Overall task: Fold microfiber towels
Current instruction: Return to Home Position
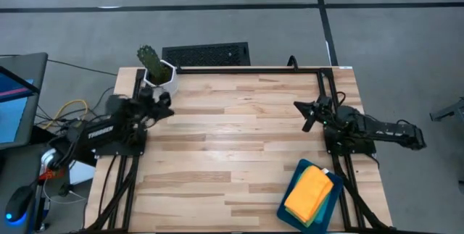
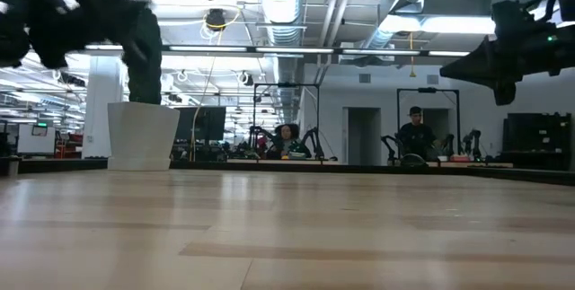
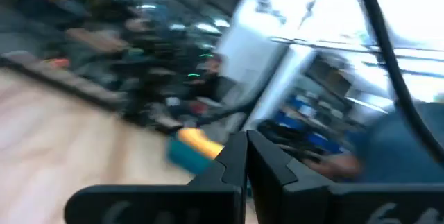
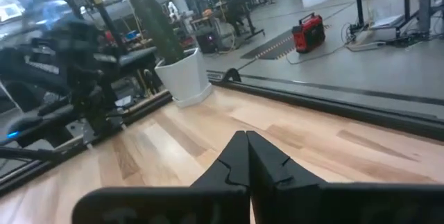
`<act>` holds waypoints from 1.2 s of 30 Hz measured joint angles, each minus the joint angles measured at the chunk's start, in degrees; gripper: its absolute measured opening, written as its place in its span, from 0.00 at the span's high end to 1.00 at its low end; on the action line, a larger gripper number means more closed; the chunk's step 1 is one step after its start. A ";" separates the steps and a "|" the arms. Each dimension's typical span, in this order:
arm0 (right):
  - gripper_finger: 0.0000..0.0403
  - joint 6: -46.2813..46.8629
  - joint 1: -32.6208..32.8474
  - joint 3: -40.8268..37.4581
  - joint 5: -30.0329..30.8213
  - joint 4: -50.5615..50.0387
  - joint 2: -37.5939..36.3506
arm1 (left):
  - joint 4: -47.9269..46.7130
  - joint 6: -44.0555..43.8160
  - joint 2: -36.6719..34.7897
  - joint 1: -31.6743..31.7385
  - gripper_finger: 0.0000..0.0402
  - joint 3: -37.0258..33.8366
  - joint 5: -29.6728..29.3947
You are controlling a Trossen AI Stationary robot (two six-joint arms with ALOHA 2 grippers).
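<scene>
Folded microfiber towels [image 1: 310, 192] lie stacked in a dark teal tray [image 1: 290, 203] at the table's near right corner, with an orange-yellow one on top. The blurred left wrist view shows the same stack [image 3: 198, 141] far off. My left gripper [image 1: 165, 108] is shut and empty, raised above the table's far left part near the plant pot. Its closed fingers show in its own wrist view [image 3: 247, 156]. My right gripper [image 1: 307, 115] is also shut and empty, held above the table's right side and pointing toward the left. Its fingers are closed together in its own view [image 4: 246, 149].
A white pot [image 1: 161, 74] with a green cactus-like plant stands at the far left corner and also shows in the low view [image 2: 142, 134]. Bare wood fills the middle of the table [image 1: 232, 140]. People sit in the room beyond the far edge [image 2: 286, 139].
</scene>
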 joint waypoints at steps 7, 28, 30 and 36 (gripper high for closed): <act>0.95 2.40 -0.68 -0.02 0.37 0.50 0.02 | -5.00 2.46 -14.15 -3.30 1.00 -0.20 -18.68; 0.88 0.28 1.99 0.04 0.63 -0.61 0.15 | -60.32 35.17 -21.16 -37.12 1.00 13.07 -49.77; 0.88 -0.79 1.97 0.04 -0.96 -0.68 0.15 | -66.96 34.96 -26.06 -37.04 1.00 13.05 -51.05; 0.88 -5.05 1.95 -1.98 -2.88 6.02 0.15 | -74.84 38.60 -43.43 -39.02 1.00 8.36 -62.69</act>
